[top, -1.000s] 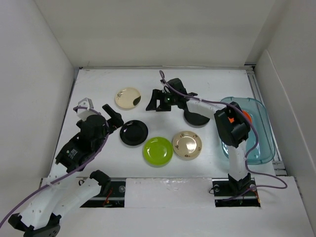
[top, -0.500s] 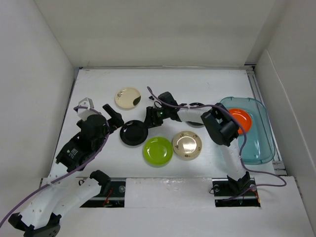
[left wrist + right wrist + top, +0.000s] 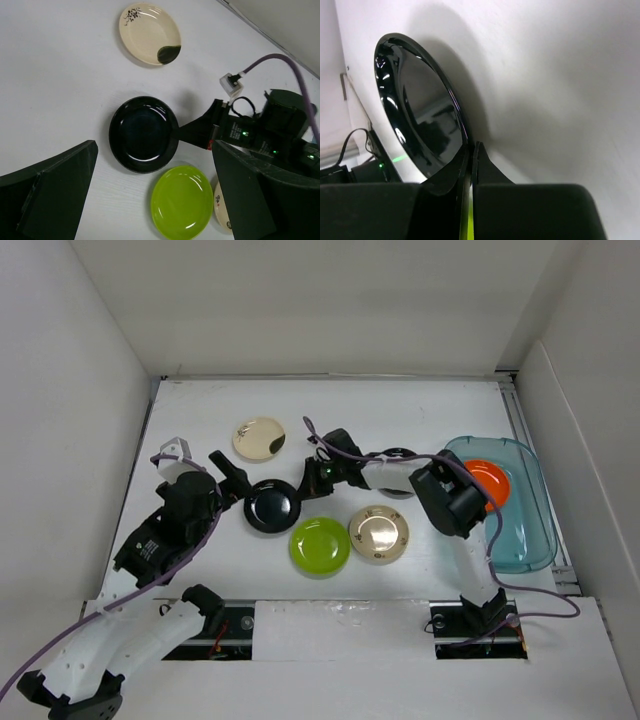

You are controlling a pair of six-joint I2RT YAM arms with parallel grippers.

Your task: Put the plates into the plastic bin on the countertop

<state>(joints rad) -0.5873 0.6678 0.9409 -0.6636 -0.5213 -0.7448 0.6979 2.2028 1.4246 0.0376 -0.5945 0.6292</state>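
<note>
The green plate (image 3: 320, 545) and gold plate (image 3: 379, 533) lie nearest, side by side on the countertop (image 3: 450, 410), green on the left. Just beyond the green one sits a black plate (image 3: 272, 506). The right gripper (image 3: 306, 487) is clamped on its right rim, the thin edge pinched tight. The left gripper (image 3: 200, 462) hovers left of that plate, spread wide and holding nothing. At the right, the bin (image 3: 522, 530) holds 1 orange plate (image 3: 490, 480) in its far half. A 2nd black plate (image 3: 396, 491), partly hidden by the right arm, lies just left of the bin. The cream plate (image 3: 259, 438) lies farthest, toward the left.
</note>
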